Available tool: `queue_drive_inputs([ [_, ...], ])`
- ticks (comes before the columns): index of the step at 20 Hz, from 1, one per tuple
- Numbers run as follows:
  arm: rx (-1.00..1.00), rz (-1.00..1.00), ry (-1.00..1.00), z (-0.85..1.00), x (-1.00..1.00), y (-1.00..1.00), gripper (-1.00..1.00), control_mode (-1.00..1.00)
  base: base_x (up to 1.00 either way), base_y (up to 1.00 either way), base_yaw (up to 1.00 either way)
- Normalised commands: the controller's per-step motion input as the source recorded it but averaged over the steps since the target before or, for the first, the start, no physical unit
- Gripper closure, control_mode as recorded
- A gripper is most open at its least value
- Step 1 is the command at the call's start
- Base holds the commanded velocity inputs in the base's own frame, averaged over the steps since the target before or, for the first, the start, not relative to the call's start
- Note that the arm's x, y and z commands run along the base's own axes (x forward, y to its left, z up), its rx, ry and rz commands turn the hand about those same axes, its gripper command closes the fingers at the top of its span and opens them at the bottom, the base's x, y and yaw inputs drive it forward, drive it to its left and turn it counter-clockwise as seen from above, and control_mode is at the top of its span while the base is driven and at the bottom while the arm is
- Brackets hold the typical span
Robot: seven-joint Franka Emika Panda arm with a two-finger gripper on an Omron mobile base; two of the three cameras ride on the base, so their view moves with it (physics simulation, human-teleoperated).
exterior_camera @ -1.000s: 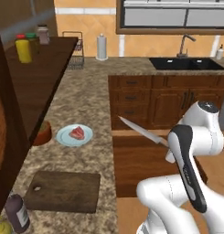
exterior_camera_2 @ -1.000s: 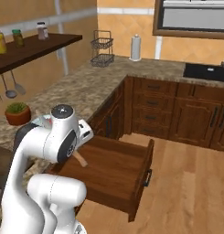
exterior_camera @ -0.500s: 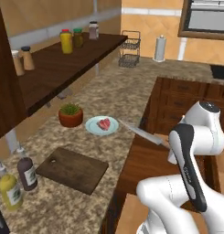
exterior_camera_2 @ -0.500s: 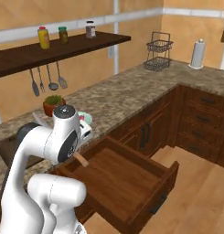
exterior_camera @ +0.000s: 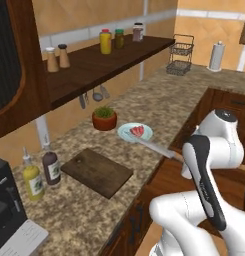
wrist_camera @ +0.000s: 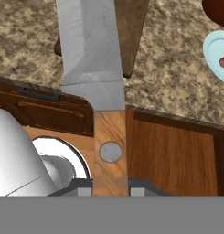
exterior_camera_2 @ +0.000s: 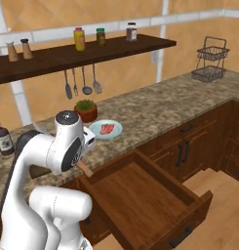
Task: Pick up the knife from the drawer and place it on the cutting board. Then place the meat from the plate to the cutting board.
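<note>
Gripping knife [wrist_camera: 91,68] — blade over counter [wrist_camera: 177,68], cutting board [exterior_camera: 97,172] near

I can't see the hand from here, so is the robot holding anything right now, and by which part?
Yes. The gripper holds the knife by its wooden handle, fingers on either side, blade pointing out over the counter.

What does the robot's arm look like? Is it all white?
Mostly white. The arm is made of smooth, rounded, glossy white shells, with a dark grey band running down one link and a dark grey round cap on the joint at the top. The gripper has two small dark grey finger tips. No cables show.
</note>
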Motion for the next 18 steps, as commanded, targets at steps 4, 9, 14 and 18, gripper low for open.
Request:
queue_drive_inputs([
  [4,0.0,0.0,0.0,0.0,0.0,0.0,1.0,1.0,0.32,0.69,0.13],
  [9,-0.01,-0.01,0.01,-0.01,0.8,1.0,1.0,-1.0,0.0,0.0,0.0],
  [14,0.0,-0.12,0.06,-0.11,1.0,1.0,1.0,-1.0,0.0,0.0,0.0],
  [18,0.0,-0.11,0.2,-0.43,0.99,0.69,1.0,-1.0,0.0,0.0,0.0],
])
